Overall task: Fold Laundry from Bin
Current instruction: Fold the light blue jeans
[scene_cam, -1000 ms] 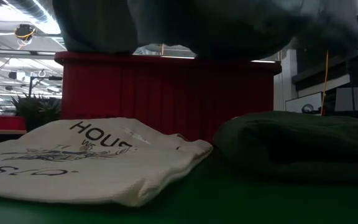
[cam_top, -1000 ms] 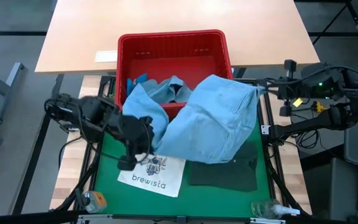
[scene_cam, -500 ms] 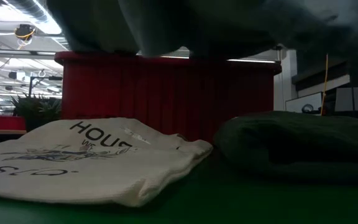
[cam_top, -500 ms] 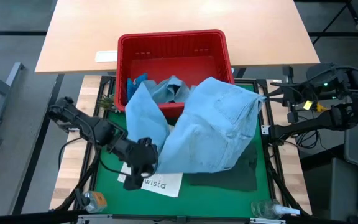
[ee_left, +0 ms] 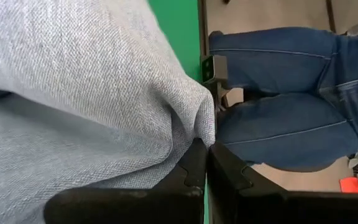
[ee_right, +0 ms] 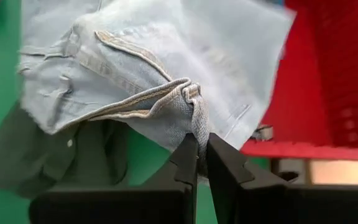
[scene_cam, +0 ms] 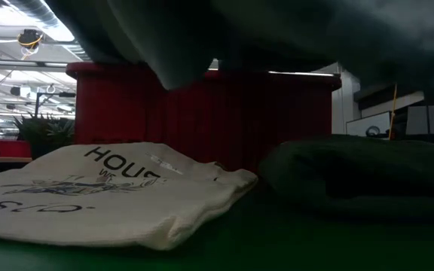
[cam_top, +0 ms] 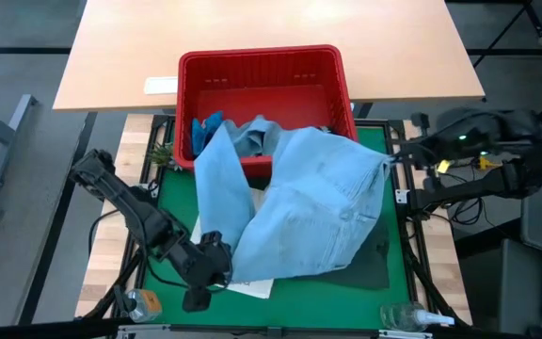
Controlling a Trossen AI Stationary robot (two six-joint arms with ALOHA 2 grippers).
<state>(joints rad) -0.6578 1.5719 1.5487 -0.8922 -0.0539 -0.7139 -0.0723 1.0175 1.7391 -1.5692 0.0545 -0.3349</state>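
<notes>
Pair of denim jeans, light blue, is the garment in work: it hangs stretched between both grippers, most of its body over the green mat in front of the red bin, one leg or panel trailing back over the bin's front rim. It is not yet laid flat, and no fold has been made in it.

Progress, judged from the present layout: early to middle. A dark green garment lies on the mat in front of the bin, partly under the jeans; in the low view it reads as a compact folded bundle, so it is probably finished. A bright blue garment and more light fabric sit inside the bin, at its front left corner, awaiting removal. A white tote bag printed "HOU…" lies flat on the mat in front of the bin, beside the green bundle, partly covered by the jeans.

Left gripper: in front of the bin and well toward the mat's front left edge, jaws pressed together on a denim edge pinched at the fingertips.

Right gripper: off the bin's front right corner, jaws clamped on a seamed fold of the jeans, the cloth bunched between the tips and hanging away from them.
</notes>
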